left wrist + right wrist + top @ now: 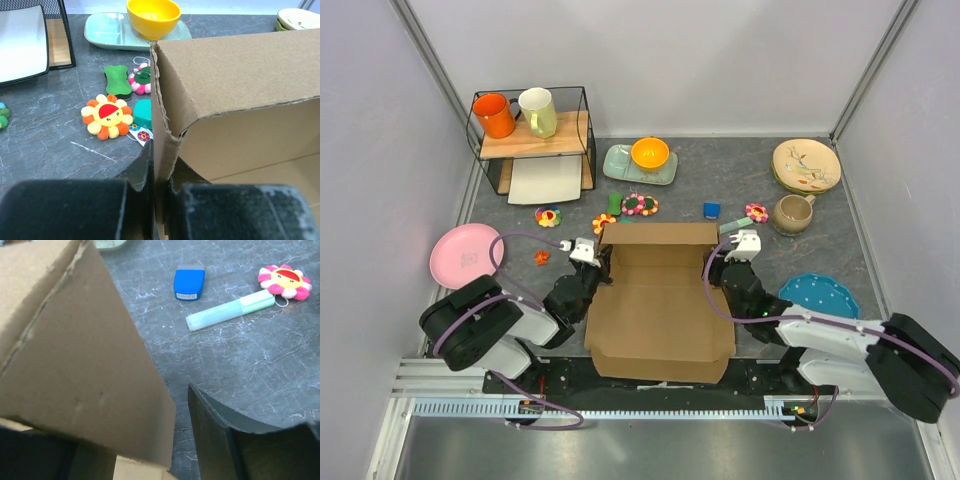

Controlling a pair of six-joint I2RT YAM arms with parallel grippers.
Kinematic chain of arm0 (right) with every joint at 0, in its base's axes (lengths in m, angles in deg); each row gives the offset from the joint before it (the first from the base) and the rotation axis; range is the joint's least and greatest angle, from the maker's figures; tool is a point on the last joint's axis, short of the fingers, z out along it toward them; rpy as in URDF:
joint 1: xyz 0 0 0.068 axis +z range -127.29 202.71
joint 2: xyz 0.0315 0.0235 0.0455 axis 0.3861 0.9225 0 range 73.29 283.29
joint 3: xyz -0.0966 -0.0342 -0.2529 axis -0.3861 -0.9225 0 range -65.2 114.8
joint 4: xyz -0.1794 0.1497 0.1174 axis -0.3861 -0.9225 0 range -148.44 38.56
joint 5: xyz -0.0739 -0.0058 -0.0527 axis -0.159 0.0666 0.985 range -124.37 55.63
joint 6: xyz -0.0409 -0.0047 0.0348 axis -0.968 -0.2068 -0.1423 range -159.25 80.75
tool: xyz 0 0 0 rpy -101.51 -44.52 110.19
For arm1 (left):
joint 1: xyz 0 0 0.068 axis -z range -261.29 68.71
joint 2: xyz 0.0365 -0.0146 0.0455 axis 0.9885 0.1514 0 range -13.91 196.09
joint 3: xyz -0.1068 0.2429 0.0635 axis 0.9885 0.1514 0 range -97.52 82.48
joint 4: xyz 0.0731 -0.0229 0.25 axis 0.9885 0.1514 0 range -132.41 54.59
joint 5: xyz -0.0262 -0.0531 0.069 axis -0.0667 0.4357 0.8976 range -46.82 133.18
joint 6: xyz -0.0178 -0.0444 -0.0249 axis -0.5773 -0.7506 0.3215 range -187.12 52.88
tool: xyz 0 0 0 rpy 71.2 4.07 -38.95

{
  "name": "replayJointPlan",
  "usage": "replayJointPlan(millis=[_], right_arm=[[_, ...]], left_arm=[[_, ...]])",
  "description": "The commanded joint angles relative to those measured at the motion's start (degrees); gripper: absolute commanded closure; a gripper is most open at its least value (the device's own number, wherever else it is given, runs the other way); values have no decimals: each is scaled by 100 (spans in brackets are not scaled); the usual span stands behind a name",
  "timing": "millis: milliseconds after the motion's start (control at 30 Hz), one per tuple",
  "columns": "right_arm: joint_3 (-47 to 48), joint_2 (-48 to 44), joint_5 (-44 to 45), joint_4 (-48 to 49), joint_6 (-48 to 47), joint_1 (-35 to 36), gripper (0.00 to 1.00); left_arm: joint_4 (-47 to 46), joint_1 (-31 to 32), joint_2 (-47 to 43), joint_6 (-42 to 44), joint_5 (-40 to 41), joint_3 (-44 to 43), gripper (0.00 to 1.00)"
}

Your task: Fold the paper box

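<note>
In green tray (615, 166), yellow bowl (649, 153). Left pincer (160, 180) clamped narrow on left wall of paper box (655, 315); right pincer (718, 265) wide astride right wall, one finger (25, 452) hidden behind cardboard.

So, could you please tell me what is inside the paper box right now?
Seen from above, only bare cardboard shows inside the paper box. The left gripper clamps its left wall. The table under it is covered, so nothing there can be seen.

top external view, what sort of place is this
Probably a robot lab test cell: plain partition walls enclose a grey table with staged props: the paper box, orange mug, pink plate.
</note>
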Motion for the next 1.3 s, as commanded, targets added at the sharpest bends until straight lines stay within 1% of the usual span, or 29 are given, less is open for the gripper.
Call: replayJointPlan(millis=[0, 33, 67, 133, 167, 233, 267, 300, 333, 433, 533, 700, 767, 867, 967, 1033, 1200, 1267], right_arm=[[84, -817, -382, -1244, 383, -59, 36], [198, -1062, -471, -1455, 374, -51, 32], [268, -1169, -559, -1875, 356, -50, 31], [505, -1406, -874, -2299, 339, -51, 29], [593, -1469, -1016, -2736, 347, -50, 28], [760, -1740, -1366, -3029, 382, -42, 25], [796, -1863, -1447, -3431, 409, -33, 21], [822, -2134, -1517, -3548, 452, -33, 18], [858, -2276, -1631, -3662, 488, -33, 11], [945, -2786, -1755, -4032, 514, -42, 2], [1059, -3068, -1913, -4278, 523, -33, 2], [1244, -3560, -2045, -4138, 637, -33, 2], [1402, -3605, -2054, -4077, 699, -33, 2], [1648, -3491, -1800, -4111, 935, -33, 2], [1780, -3307, -1291, -4077, 1120, -59, 2], [1772, -3113, -1193, -3850, 1095, -85, 2], [1711, -2482, -1421, -3330, 1042, -410, 4], [1684, -2279, -1709, -3101, 1050, -647, 5]], left_arm=[[-161, 122, -434, 52, 195, -13, 94], [67, 131, -557, 78, 178, -49, 94], [296, 122, -689, 122, 169, -84, 94], [386, 131, -751, 263, 187, -163, 94], [447, 148, -769, 315, 204, -198, 94], [614, 192, -787, 438, 309, -304, 94], [762, 210, -813, 465, 371, -356, 94], [981, 236, -822, 500, 415, -453, 94], [1062, 262, -822, 526, 511, -488, 94], [1299, 298, -769, 597, 801, -620, 94], [1616, 315, -717, 527, 1039, -796, 95], [1678, 359, -576, 246, 1180, -875, 95], [1713, 377, -506, 88, 1268, -893, 95], [1696, 421, -444, 0, 1312, -876, 95], [1530, 465, -383, -18, 1329, -823, 95], [1485, 473, -374, -27, 1329, -779, 95], [1476, 482, -417, -132, 1347, -673, 94], [1476, 482, -444, -202, 1364, -621, 93]])
